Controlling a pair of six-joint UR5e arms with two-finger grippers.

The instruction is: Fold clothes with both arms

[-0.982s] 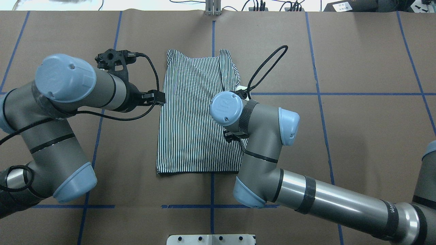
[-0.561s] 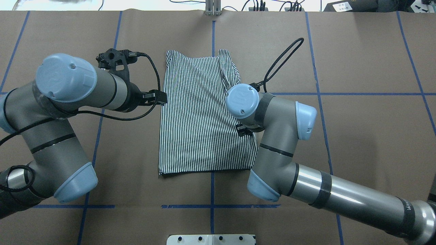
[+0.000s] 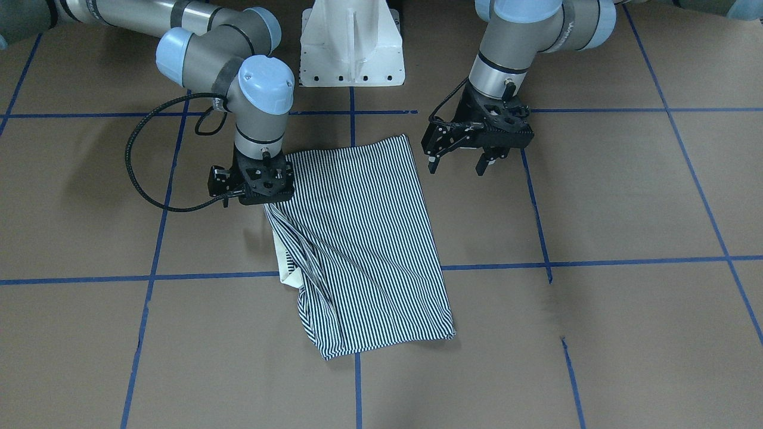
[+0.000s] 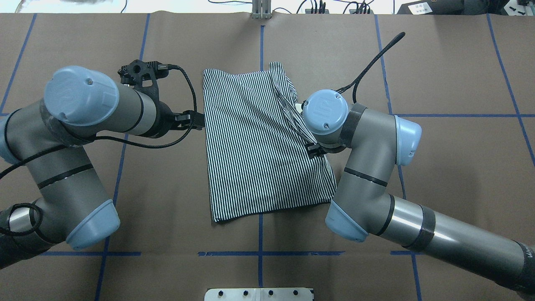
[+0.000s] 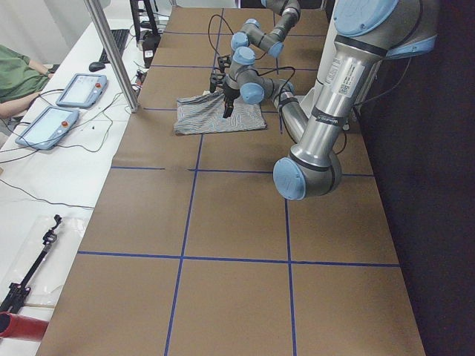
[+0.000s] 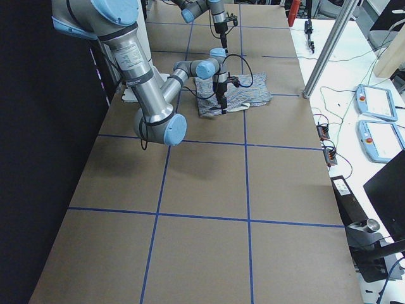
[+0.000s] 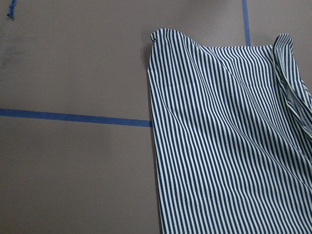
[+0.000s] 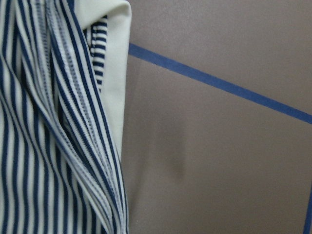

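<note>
The striped polo shirt lies folded into a long skewed panel on the brown table; it also shows in the overhead view. Its cream collar peeks out at one side edge, and also shows in the right wrist view. My right gripper is open at the shirt's side edge, and creases run from it toward the collar. In the overhead view my right gripper is mostly hidden under the wrist. My left gripper is open and empty, just beside the shirt's opposite edge, not touching it.
The white pedestal base stands at the robot's side of the table. Blue tape lines cross the brown paper. A black cable loop hangs off the right wrist. Tablets lie on the side bench.
My right arm has moved to the overhead view's right, dragging the shirt's edge with it. The shirt has slid and skewed that way. My left arm has stayed still.
</note>
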